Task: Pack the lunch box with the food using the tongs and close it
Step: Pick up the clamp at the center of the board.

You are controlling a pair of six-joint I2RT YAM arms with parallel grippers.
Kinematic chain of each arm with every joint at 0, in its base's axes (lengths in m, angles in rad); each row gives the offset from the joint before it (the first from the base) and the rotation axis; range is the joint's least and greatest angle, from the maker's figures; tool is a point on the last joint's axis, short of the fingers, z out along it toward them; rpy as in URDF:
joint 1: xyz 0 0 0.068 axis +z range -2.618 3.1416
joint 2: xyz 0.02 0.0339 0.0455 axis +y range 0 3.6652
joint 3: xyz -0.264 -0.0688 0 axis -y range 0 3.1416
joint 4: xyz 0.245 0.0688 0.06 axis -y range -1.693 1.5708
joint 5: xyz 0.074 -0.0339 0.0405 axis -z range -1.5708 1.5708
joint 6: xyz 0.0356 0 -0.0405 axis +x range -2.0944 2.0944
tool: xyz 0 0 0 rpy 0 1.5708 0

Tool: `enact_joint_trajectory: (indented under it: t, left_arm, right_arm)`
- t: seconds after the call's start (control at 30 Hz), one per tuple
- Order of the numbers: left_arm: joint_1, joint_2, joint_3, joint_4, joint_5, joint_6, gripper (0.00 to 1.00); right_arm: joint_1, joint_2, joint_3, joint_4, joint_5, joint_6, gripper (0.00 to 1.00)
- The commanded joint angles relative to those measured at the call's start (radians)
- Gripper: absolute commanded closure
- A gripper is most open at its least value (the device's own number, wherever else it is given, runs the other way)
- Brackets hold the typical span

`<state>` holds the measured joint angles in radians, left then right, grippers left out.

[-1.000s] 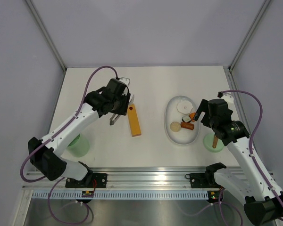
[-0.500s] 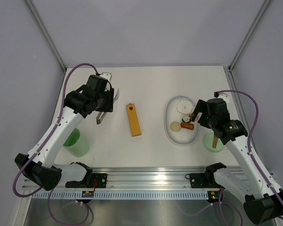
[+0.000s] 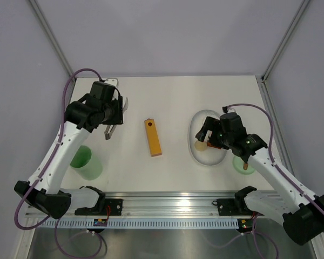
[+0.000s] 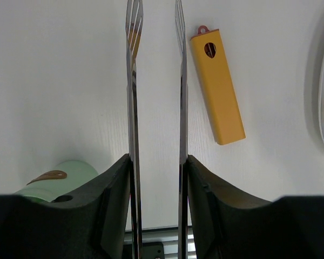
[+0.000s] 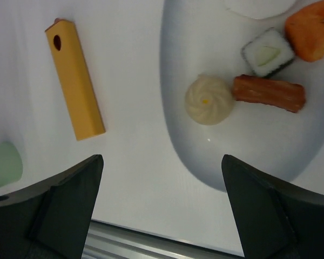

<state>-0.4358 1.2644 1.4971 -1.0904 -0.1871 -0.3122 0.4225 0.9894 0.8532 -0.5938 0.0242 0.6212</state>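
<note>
Looking down from the top camera, I see a matte white table (image 3: 178, 91) boxed in by pale lilac walls (image 3: 167, 32), with an aluminium rail (image 3: 167, 202) along its near edge. I count one lunch box (image 3: 86, 162), a smooth mint plastic cylinder at 8 o'clock, and one matching round lid (image 3: 241, 166) at 4 o'clock. One glossy white oval plate (image 5: 173, 108) at 3 o'clock carries five pieces of food (image 3: 201, 144): a pleated dumpling (image 5: 209, 100), a brown sausage (image 5: 268, 93), a sushi cube (image 5: 269, 52), an orange chunk (image 5: 311, 29) and a white disc (image 5: 256, 5). One long orange block (image 3: 153, 137) lies near the centre. My left gripper (image 4: 156, 167), at 10 o'clock, is clamped on the one pair of thin metal tongs (image 4: 134, 108), whose arms stand apart. My right gripper (image 3: 209, 132) hangs spread wide over the plate.
</note>
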Motion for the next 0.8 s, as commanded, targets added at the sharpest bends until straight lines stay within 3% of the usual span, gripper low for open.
enact_joint_trajectory:
  t: [0.0,0.1,0.23,0.4,0.57,0.77]
  left_arm:
    - [0.014,-0.028,0.097,-0.028,-0.050,-0.021,0.55]
    - [0.037,-0.039,0.100,-0.063,-0.124,-0.045,0.55]
    - [0.091,-0.076,0.115,-0.065,-0.100,-0.048,0.55]
    - [0.094,-0.045,0.281,-0.123,-0.133,-0.059,0.56]
    - [0.094,-0.040,0.412,-0.172,-0.144,-0.065,0.56]
    - [0.095,-0.060,0.431,-0.203,-0.179,-0.073,0.56]
  right_arm:
    - [0.128,0.096,0.026,0.123,0.009,0.067,0.01]
    - [0.235,0.170,0.075,0.164,0.037,0.094,0.01]
    - [0.380,0.349,0.185,0.230,0.051,0.100,0.00]
    - [0.528,0.624,0.441,0.278,0.005,0.065,0.00]
    - [0.575,0.839,0.690,0.290,-0.101,0.046,0.01]
    - [0.607,1.086,1.018,0.223,-0.202,0.037,0.01]
